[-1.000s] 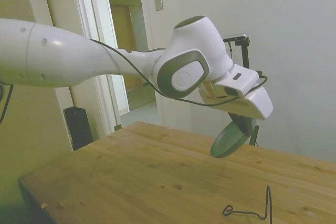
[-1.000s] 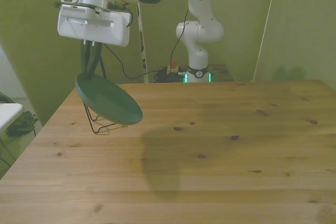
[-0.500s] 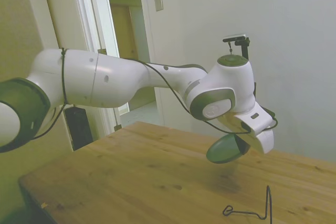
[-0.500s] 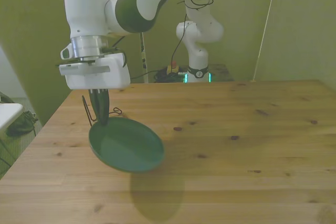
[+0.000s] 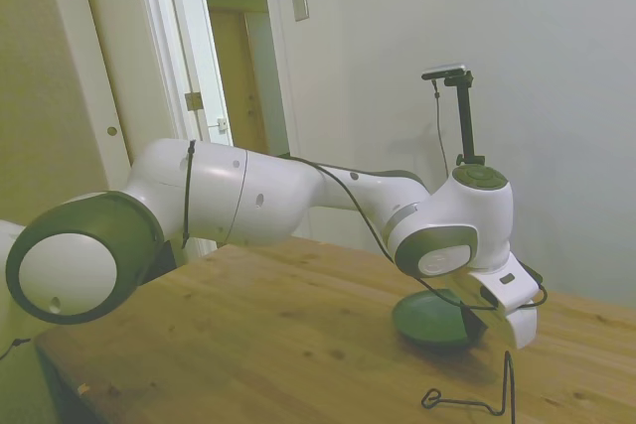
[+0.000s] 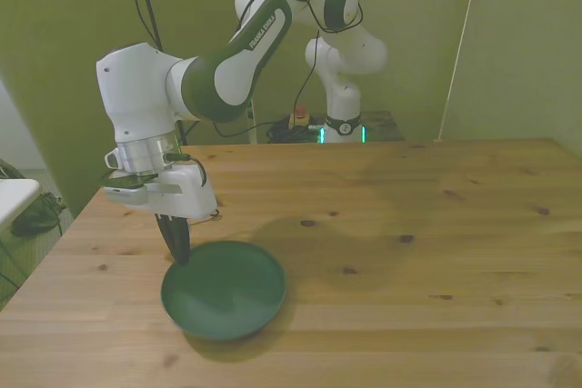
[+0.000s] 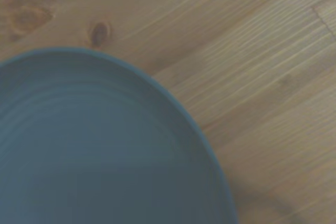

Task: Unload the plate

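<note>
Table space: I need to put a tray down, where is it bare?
The table is bare from the plate to the front view's right edge. The front view's left is crowded: gripper, plate, wire stand.

One green plate point(image 6: 225, 290), one black wire stand point(image 5: 475, 396), one wooden table point(image 6: 409, 252).
</note>
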You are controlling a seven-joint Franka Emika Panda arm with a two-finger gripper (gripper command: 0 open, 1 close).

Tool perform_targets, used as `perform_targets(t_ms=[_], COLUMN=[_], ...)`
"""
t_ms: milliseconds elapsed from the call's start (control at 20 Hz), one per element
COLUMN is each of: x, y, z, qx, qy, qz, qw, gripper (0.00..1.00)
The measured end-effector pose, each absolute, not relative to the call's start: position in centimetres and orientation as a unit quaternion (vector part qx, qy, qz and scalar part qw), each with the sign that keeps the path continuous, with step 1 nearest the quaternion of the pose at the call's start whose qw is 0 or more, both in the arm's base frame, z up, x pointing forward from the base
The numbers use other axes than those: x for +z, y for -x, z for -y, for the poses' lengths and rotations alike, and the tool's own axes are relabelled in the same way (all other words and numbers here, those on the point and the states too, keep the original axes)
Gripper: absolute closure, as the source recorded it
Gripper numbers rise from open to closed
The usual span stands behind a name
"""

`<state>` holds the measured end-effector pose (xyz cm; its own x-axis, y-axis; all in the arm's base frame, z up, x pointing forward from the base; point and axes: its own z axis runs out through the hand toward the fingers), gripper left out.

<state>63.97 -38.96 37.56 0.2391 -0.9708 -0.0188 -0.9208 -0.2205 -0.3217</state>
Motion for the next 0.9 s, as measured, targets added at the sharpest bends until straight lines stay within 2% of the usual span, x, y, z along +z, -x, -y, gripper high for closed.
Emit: perform_targets(t_ms=[650, 800, 900], x=[39.5, 41.9, 45.5], y=[-63.8, -63.6, -63.1], z=[39.8, 39.7, 39.1], qx=[-0.100, -0.100, -0.105], qy=[0.778, 0.781, 0.785], qz=[-0.607, -0.602, -0.594], qw=[0.130, 0.135, 0.140], gripper=[0.00, 0.00, 0.00])
